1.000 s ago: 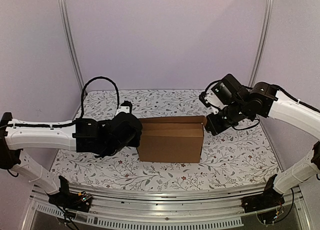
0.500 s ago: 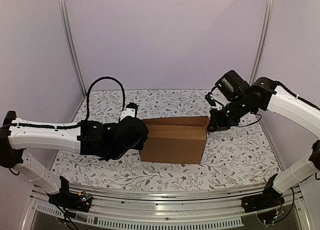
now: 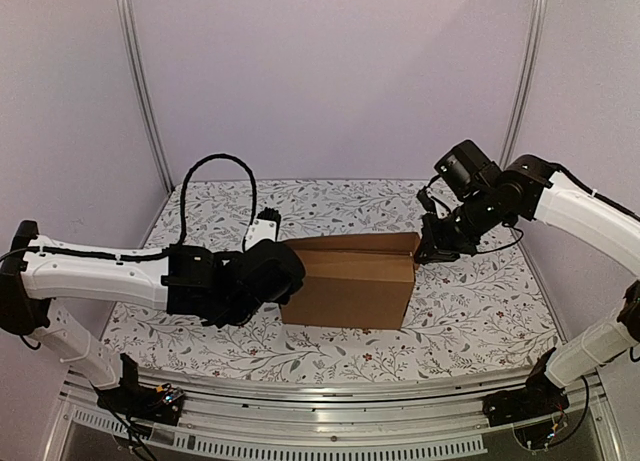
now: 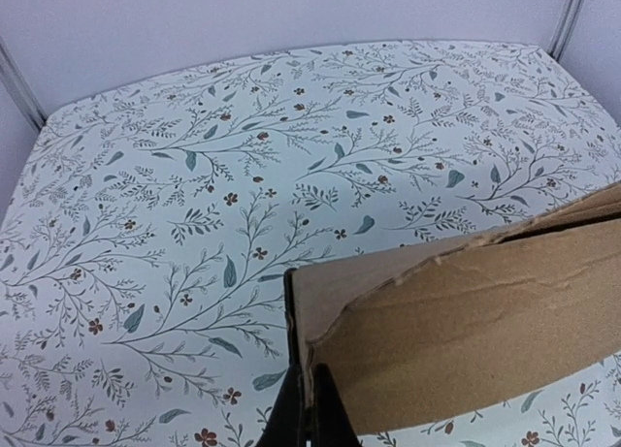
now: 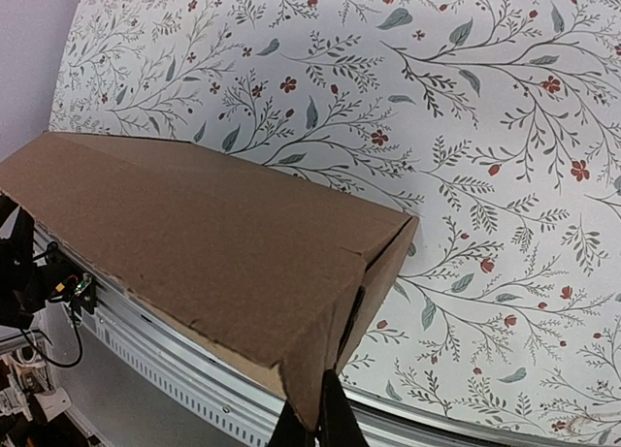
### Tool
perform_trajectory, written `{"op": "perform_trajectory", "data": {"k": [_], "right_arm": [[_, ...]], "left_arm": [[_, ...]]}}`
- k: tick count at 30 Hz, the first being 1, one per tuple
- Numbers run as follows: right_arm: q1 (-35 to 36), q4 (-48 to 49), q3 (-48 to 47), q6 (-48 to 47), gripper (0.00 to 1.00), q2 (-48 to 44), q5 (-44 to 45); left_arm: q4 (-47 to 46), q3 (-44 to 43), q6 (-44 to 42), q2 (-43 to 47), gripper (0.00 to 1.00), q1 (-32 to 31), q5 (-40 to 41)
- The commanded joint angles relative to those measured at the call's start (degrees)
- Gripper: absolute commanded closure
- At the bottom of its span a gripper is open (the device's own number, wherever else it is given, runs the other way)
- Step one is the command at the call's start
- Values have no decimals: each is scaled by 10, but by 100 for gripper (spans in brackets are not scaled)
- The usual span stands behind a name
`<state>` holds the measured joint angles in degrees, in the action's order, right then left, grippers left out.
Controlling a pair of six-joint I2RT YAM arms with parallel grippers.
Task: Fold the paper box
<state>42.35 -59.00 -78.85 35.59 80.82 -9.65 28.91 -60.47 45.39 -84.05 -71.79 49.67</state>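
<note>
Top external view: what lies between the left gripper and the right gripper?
Only the paper box: in the top view it spans the stretch, the left gripper at one end, the right gripper at the other.

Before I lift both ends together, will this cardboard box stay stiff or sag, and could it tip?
Probably fairly stiff: the box has straight walls, though the end pinched by the left gripper shows a creased, ragged edge that may flex. Likely light, since its walls look thin. Tipping seems unlikely with the right gripper pinching the opposite corner.
</note>
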Motion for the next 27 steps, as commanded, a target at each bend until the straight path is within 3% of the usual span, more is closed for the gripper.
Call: {"op": "perform_trajectory", "data": {"k": [1,13,27], "right_arm": [[3,40,35,25,100,-12,17],[29,99,111,71,100,-57,93],[122,153,200,125,100,-79,236]], "left_arm": [[63,24,-6,-34,100,-21,-95],[56,21,3,-43,100,-21,-111],[54,14,5,-52,100,-21,-121]]}}
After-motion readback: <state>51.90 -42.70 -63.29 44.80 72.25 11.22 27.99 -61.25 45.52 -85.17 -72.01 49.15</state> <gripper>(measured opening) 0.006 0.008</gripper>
